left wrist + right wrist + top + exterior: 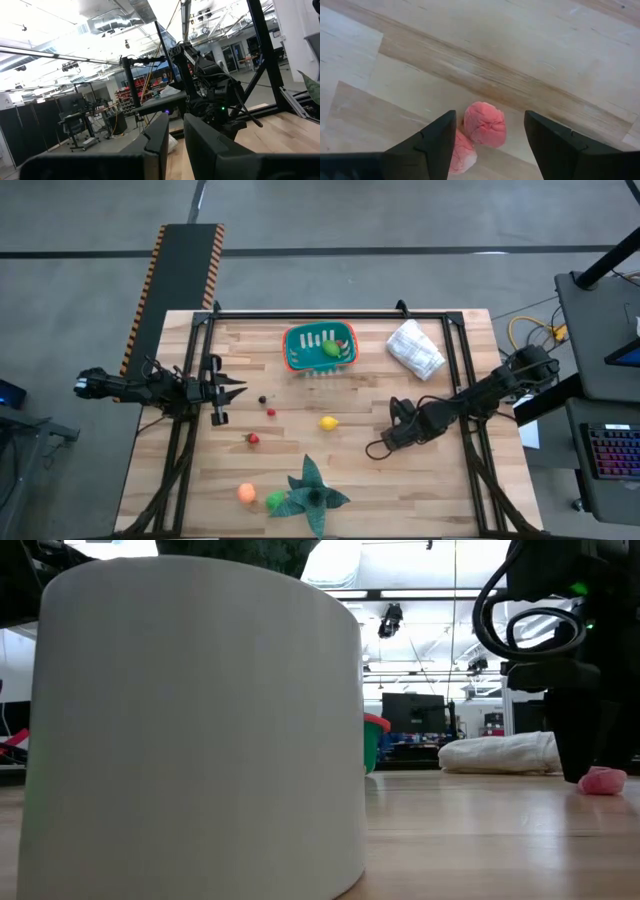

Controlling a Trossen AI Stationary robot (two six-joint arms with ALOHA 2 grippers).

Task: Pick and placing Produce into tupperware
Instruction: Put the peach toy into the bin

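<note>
The teal tupperware (pixel 320 347) with an orange-red rim stands near the table's far edge, with a green-yellow piece (pixel 330 348) inside. My right gripper (pixel 490 132) is open and points down over a pink two-lobed produce piece (pixel 485 125) that lies on the wood. One finger stands on each side of it, apart from the main lobe. In the low view the pink piece (pixel 602 780) lies beside the dark gripper. My left gripper (pixel 176 134) waits at the table's left side, its fingers almost together. Loose produce on the table: a yellow one (pixel 328 422), two red ones (pixel 253 439) (pixel 271 412), an orange one (pixel 246 493).
A wrinkled white cloth (pixel 415 348) lies right of the tub. A dark green star-shaped leafy thing (pixel 315 492) sits near the table's near edge, with a green piece (pixel 275 500) beside it. A dark berry (pixel 263 399) lies mid-table. A big white cylinder (pixel 195 720) fills the low view's foreground.
</note>
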